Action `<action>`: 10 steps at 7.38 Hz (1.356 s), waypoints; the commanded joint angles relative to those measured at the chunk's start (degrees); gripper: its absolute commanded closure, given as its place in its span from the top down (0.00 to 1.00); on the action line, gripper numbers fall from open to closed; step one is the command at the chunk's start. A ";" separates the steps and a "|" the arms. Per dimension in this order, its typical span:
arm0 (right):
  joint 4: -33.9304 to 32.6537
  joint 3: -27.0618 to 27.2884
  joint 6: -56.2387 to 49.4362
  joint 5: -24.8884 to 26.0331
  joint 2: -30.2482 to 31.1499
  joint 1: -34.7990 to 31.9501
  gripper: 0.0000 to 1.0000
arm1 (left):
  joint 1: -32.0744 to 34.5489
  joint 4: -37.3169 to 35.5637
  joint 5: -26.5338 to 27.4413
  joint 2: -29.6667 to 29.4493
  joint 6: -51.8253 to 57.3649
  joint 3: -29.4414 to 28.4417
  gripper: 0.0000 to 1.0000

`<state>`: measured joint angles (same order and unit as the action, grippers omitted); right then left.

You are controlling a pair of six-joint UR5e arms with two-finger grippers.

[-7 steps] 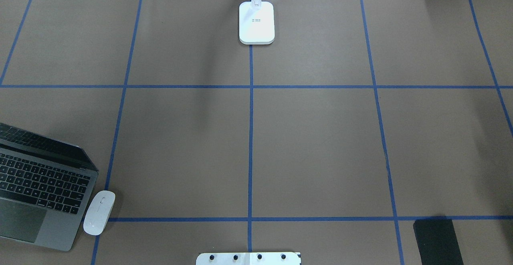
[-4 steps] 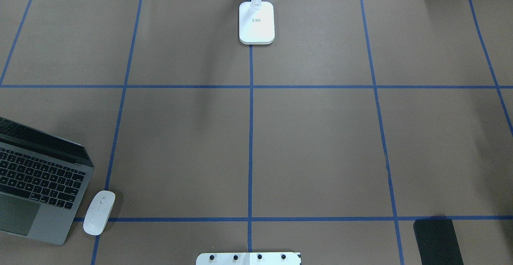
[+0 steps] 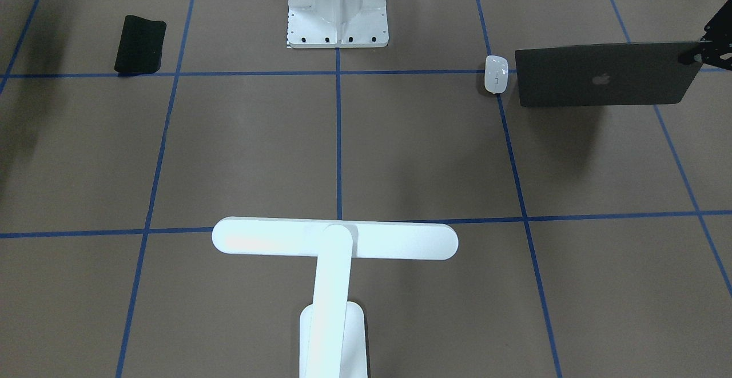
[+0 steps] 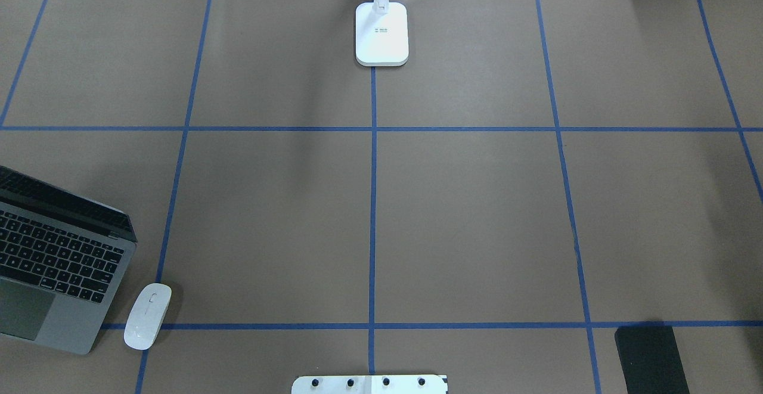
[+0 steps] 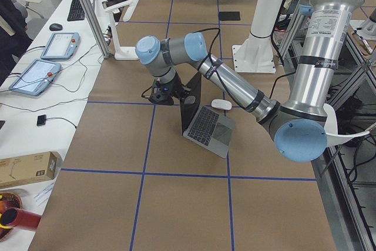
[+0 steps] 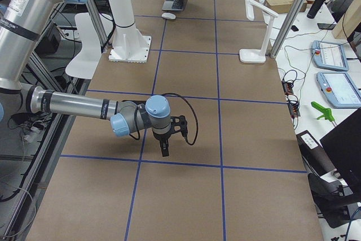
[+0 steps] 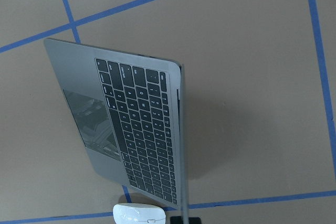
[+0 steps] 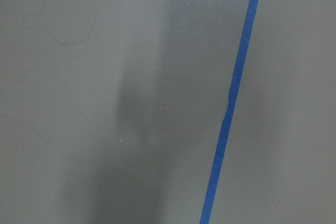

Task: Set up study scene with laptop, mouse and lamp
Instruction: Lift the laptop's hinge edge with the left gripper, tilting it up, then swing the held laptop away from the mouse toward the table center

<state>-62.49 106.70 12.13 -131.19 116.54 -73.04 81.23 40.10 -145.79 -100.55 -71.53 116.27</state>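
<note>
The grey laptop [image 4: 56, 269] hangs open over the near left of the table, its apple-logo lid [image 3: 600, 75] upright. My left gripper [image 3: 699, 51] is shut on the lid's top edge, as the exterior left view [image 5: 175, 95] also shows. The left wrist view looks down the lid onto the keyboard [image 7: 139, 124]. The white mouse [image 4: 148, 315] lies just right of the laptop, apart from it. The white lamp [image 3: 334, 239] stands at the far middle edge, its base [image 4: 381, 33] on the centre line. My right gripper [image 6: 164, 142] hovers low over bare paper; it is open.
A black mat [image 4: 650, 358] lies at the near right corner. A white bolted mounting bracket [image 3: 337, 9] stands at the near middle edge. Blue tape lines divide the brown paper-covered table [image 4: 465, 221]. Tablets and cables lie beyond the far edge.
The laptop has risen and moved left, toward the table's left edge and away from the mouse, with my left gripper holding its lid. The mouse, lamp and mat have not moved.
</note>
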 commanded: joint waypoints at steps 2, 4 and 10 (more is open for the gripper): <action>0.00 0.00 0.00 -0.03 0.00 0.00 1.00 | 0.06 -2.74 -0.19 -3.15 -0.01 -0.87 0.00; -0.09 0.00 0.00 -0.03 0.00 0.00 1.00 | 0.06 -2.84 -0.28 -4.30 -0.01 -1.66 0.00; -0.09 0.00 0.09 -0.03 0.00 0.00 1.00 | -0.02 -7.40 -2.83 -9.83 -0.36 -2.81 0.00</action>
<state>-62.54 106.70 12.19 -131.22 116.52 -73.04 81.24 33.56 -148.14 -109.36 -71.75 113.49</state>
